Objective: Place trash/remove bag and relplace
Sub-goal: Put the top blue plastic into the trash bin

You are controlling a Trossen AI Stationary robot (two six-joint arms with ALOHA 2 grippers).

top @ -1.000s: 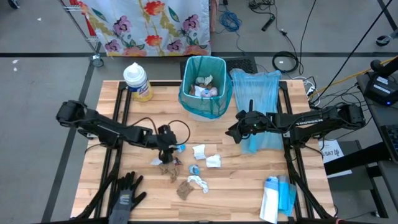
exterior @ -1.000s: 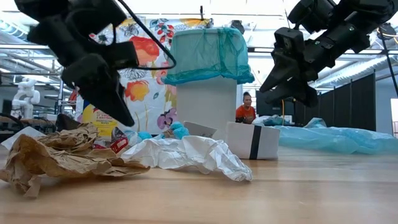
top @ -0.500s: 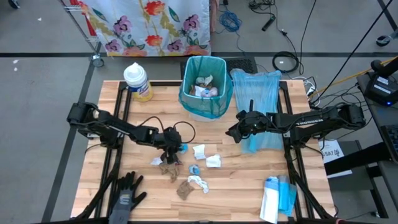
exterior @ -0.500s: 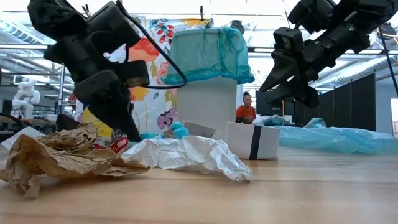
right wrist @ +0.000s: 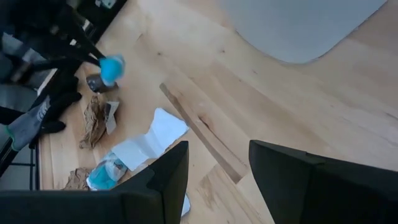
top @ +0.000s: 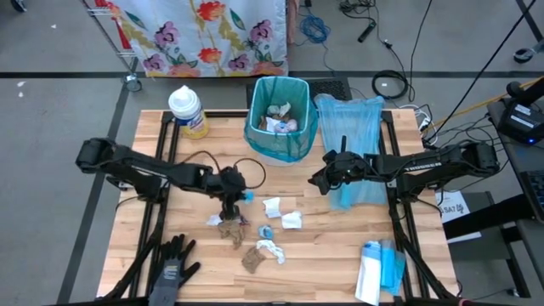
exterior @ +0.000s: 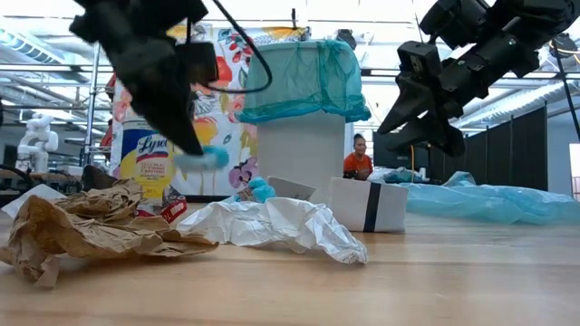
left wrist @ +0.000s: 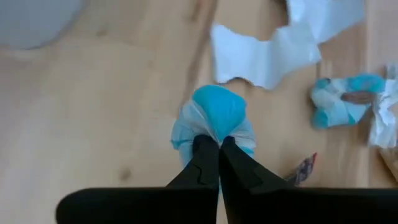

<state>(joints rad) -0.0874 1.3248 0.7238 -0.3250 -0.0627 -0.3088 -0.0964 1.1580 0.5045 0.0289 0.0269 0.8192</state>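
Gripping blue scrap (left wrist: pixel 214 119), left pincer (left wrist: pixel 211 144)

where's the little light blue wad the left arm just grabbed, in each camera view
High view: light blue wad at the left gripper, centre of the table.
Low view: wad raised, left of the bin.
Left wrist view: pinched between the fingertips.
Right wrist view: far off.
Shared landmark: white tissue.

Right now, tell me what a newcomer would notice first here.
The left gripper, shut on a light blue wad, holds it above the scraps mid-table. Behind stands a white bin lined with a teal bag, trash already inside. The right gripper hangs open beside a spare blue bag.
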